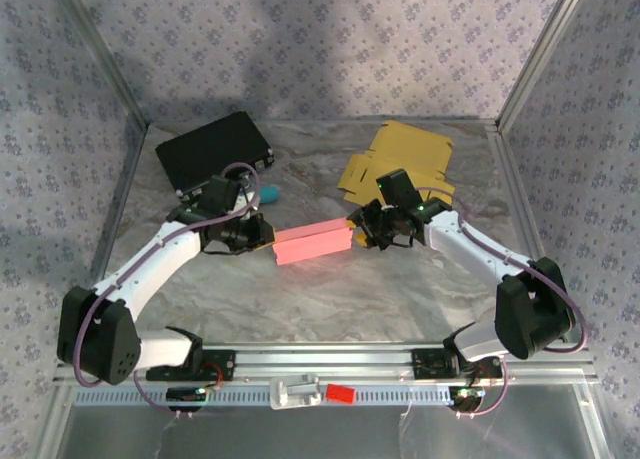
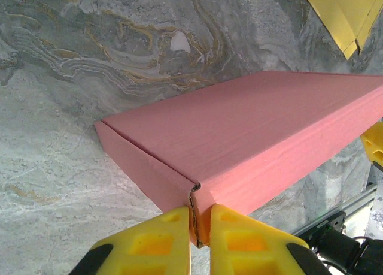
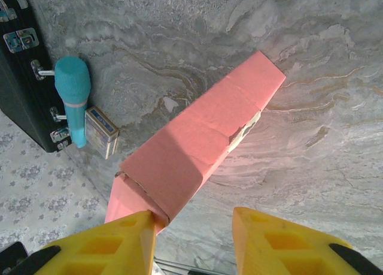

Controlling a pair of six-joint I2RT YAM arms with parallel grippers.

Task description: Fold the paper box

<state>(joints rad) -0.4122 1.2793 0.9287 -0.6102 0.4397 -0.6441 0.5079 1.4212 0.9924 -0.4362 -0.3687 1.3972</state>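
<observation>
I log one pink paper box [image 1: 312, 242], closed, at the middle of the marble tabletop [image 1: 330, 299]. Left tool [image 2: 200, 226]: clamped on a corner at one end. Right tool [image 3: 192, 230]: spread apart at the other end.

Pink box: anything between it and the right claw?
Nothing visible. The near end of the long pink paper box lies at one yellow finger of the open right claw; the other finger stands apart.

My grey marbled table [image 1: 330, 299] bears a black case [image 1: 215, 151] at far left, a teal-handled tool [image 3: 73, 89] and small box [image 3: 100, 131] just beside it, flat yellow cardboard [image 1: 400, 157] at far right, and a pink box [image 1: 312, 243] mid-table.
</observation>
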